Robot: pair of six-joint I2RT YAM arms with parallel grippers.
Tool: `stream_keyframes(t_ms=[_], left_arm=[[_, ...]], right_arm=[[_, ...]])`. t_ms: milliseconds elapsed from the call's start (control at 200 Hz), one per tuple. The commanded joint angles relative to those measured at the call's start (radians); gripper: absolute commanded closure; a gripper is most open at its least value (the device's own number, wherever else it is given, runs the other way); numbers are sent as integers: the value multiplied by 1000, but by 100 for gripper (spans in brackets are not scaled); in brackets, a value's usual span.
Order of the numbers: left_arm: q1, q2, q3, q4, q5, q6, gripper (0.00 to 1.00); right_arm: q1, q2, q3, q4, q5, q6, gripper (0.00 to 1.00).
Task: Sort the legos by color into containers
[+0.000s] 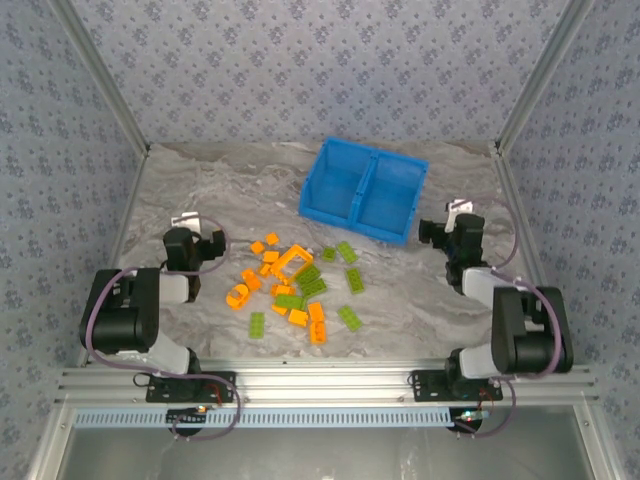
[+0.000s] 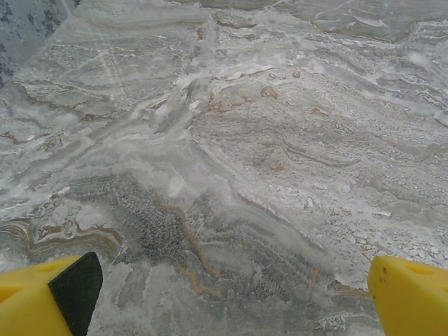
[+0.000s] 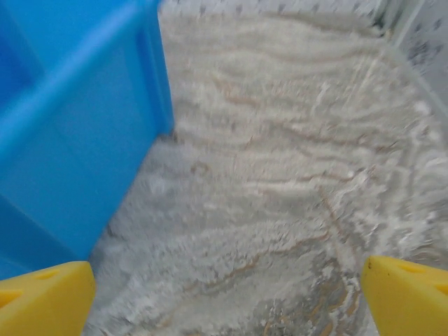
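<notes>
Several orange legos (image 1: 290, 260) and green legos (image 1: 310, 281) lie scattered in a loose pile on the marble table, in front of the arms. Behind and to the right of the pile stands the blue bin (image 1: 330, 165), tilted; its two containers are parted by a middle wall (image 1: 360, 188), and I see nothing inside them. My left gripper (image 1: 195, 233) (image 2: 234, 297) is open over bare table, left of the pile. To the right of the bin, my right gripper (image 1: 448, 224) (image 3: 227, 297) is open too, with the bin's blue wall (image 3: 70, 140) close on its left.
The grey marble tabletop (image 1: 430, 300) is fenced by patterned walls at the back and sides and by aluminium rails (image 1: 320, 385) at the near edge. Bare table lies between the pile and the right arm.
</notes>
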Motion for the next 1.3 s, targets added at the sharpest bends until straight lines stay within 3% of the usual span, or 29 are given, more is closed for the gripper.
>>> stream_keyframes(t_ms=[0,60,120,410,625,750,854,949,1119,1299], left_arm=[[-4,-95,70,-124,20,7,1],[-10,-157,89,-224,15,-6,1],[-27,-229,103,-305,14,-21,1],[-253,-438,340,-841,72,-34,1],[-417,-460,600,-1250,278,126,1],[-465,-456,758,-1503,325,257,1],[-473,-484,795,-1608,366,369,1],[-472,-531,727,-1601,433,464,1],[-472,-572,607,-1501,434,470,1],[-473,-596,527,-1432,421,474,1]], right_arm=[[45,-165,84,-352,110,220,0],[58,-216,162,-586,119,393,0],[82,-229,233,-737,68,461,0],[407,-142,442,-1043,-30,448,0],[627,13,518,-1072,-70,453,0],[681,122,536,-1101,-27,438,0],[703,191,527,-1091,0,416,0],[717,267,524,-1081,-11,404,1],[747,370,528,-1028,15,405,19],[771,385,516,-1029,61,421,54]])
